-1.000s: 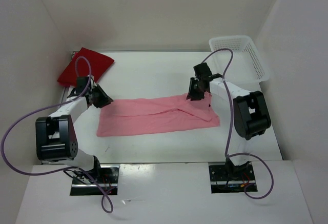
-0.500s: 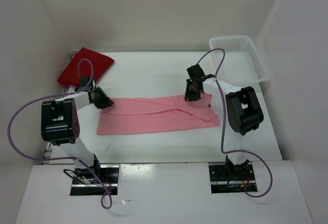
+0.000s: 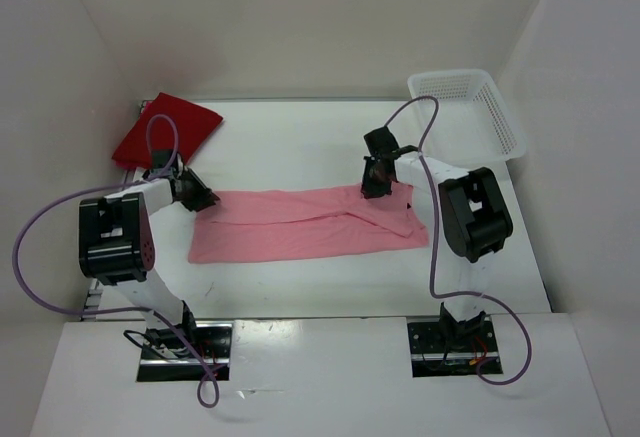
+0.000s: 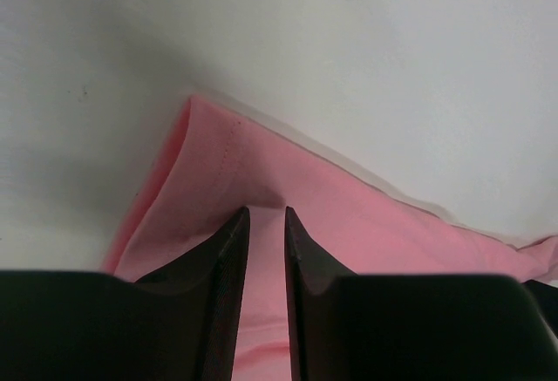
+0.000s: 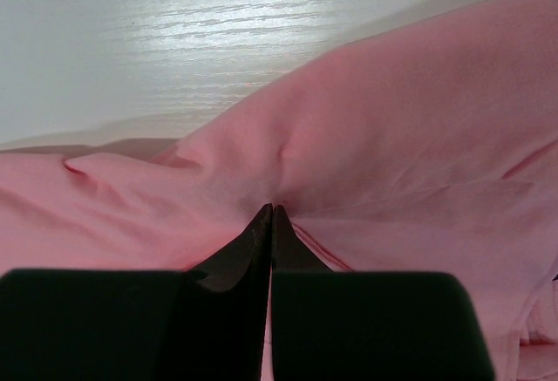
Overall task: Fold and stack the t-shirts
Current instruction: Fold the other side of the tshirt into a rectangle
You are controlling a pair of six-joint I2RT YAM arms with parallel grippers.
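A light pink t-shirt (image 3: pixel 310 222) lies as a long flat band across the table's middle. My left gripper (image 3: pixel 200 197) sits at its far left corner. In the left wrist view the gripper (image 4: pixel 267 211) is shut on a raised fold of the pink cloth (image 4: pixel 349 215), which fills the narrow gap between the fingers. My right gripper (image 3: pixel 374 185) is at the shirt's far right edge. Its wrist view shows the gripper (image 5: pixel 272 208) pressed shut on puckered pink cloth (image 5: pixel 392 137). A dark red t-shirt (image 3: pixel 165 129) lies folded at the back left.
A white mesh basket (image 3: pixel 450 77) stands at the back right corner, against the right wall. White walls close in the table on the left, back and right. Purple cables loop from both arms over the table's sides.
My right gripper has closed on the shirt's far edge, its jaws open a moment ago. Both arms have lowered and reached slightly forward. The shirt has not moved.
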